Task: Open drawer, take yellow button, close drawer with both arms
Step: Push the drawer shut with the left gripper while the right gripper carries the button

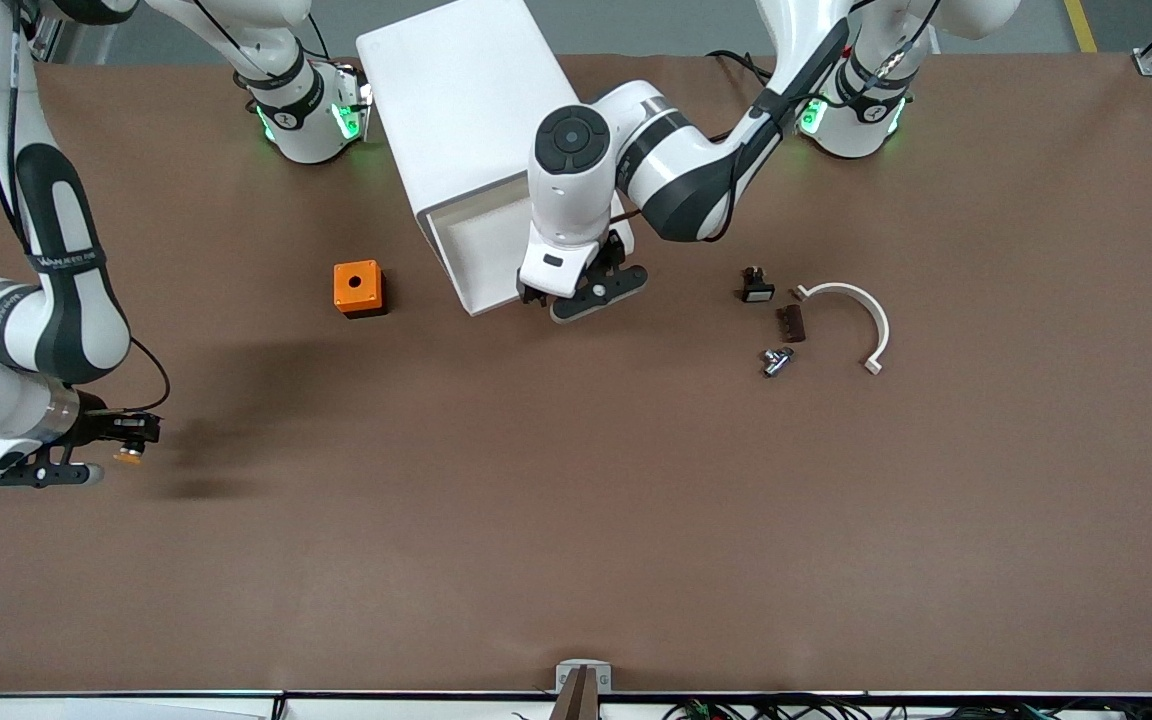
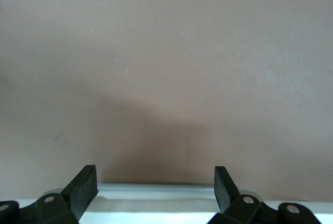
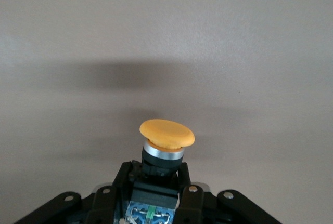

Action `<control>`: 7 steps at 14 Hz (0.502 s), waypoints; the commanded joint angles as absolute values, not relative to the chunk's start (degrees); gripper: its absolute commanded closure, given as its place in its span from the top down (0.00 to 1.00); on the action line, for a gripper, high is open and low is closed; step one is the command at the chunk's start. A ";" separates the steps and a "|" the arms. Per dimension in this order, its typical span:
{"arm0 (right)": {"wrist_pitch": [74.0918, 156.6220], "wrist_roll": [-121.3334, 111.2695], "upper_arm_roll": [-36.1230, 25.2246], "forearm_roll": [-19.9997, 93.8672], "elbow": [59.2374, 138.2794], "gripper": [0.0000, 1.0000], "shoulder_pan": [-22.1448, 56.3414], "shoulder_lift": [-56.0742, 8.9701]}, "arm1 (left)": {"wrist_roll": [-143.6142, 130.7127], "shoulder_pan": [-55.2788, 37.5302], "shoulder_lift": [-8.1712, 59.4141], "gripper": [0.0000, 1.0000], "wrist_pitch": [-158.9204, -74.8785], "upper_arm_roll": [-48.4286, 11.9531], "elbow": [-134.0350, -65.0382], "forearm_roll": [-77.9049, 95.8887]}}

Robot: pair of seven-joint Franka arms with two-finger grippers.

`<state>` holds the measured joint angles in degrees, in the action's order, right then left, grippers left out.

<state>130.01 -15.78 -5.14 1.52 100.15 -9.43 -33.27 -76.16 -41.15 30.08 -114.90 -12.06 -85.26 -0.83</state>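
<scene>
The cabinet's (image 1: pixel 456 100) top drawer (image 1: pixel 466 235) stands pulled out, a shallow white tray. My left gripper (image 1: pixel 576 298) is at the drawer's front edge. In the left wrist view this gripper (image 2: pixel 156 174) is open, with the drawer's pale lip (image 2: pixel 156 193) lying between its fingers. My right gripper (image 1: pixel 131 440) hangs over the brown table at the right arm's end, shut on the button (image 1: pixel 128 455). In the right wrist view the right gripper (image 3: pixel 155 171) clamps the button's black body, and the orange-yellow cap (image 3: pixel 166 134) points out past the fingertips.
An orange box (image 1: pixel 358 288) with a round black hole sits beside the drawer, toward the right arm's end. Toward the left arm's end lie a small black part (image 1: pixel 757 287), a brown piece (image 1: pixel 791 322), a metal fitting (image 1: pixel 776 360) and a white curved strip (image 1: pixel 866 315).
</scene>
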 commanded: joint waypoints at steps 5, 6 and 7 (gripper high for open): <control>135.88 -15.91 -3.96 0.97 103.18 0.00 -10.37 -35.24 | -76.29 -45.00 29.36 0.99 -109.35 -12.04 -84.73 5.96; 135.88 -15.73 -3.96 0.97 103.18 0.00 -10.46 -35.42 | -76.29 -45.09 29.27 0.99 -108.73 -12.04 -84.64 7.19; 135.79 -15.56 -3.96 0.97 103.18 0.00 -10.46 -35.42 | -76.29 -45.52 29.27 0.99 -108.46 -12.04 -84.55 7.90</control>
<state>135.13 -15.81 -4.77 1.52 102.71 -9.48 -35.64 -76.16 -44.83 30.07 -110.46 -12.13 -85.13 5.44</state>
